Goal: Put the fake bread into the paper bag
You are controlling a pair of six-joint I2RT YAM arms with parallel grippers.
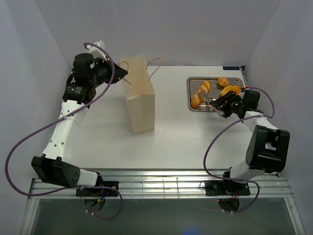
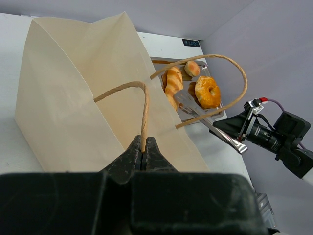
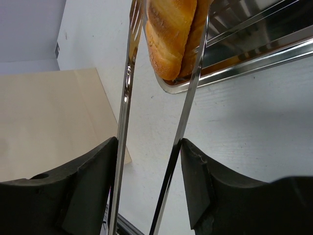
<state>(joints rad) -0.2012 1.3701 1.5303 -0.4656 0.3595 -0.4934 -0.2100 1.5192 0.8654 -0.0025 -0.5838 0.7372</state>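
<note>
The paper bag (image 1: 139, 95) stands upright left of centre, also in the left wrist view (image 2: 73, 98). My left gripper (image 2: 143, 149) is shut on one of its brown cord handles (image 2: 145, 112) at the bag's top, seen from above (image 1: 120, 74). The fake bread lies in the steel tray (image 1: 190, 81): a long ridged loaf (image 1: 200, 93), a ring doughnut (image 1: 230, 90) and a small bun (image 1: 223, 81). My right gripper (image 3: 149, 147), part open, holds metal tongs (image 3: 126, 88), whose two arms straddle the loaf (image 3: 171, 34) at the tray's near rim.
The tray stands at the back right of the white table. White walls close in the back and sides. The right arm's base and purple cable (image 1: 215, 142) lie at the near right. Bare table lies between the bag and the tray.
</note>
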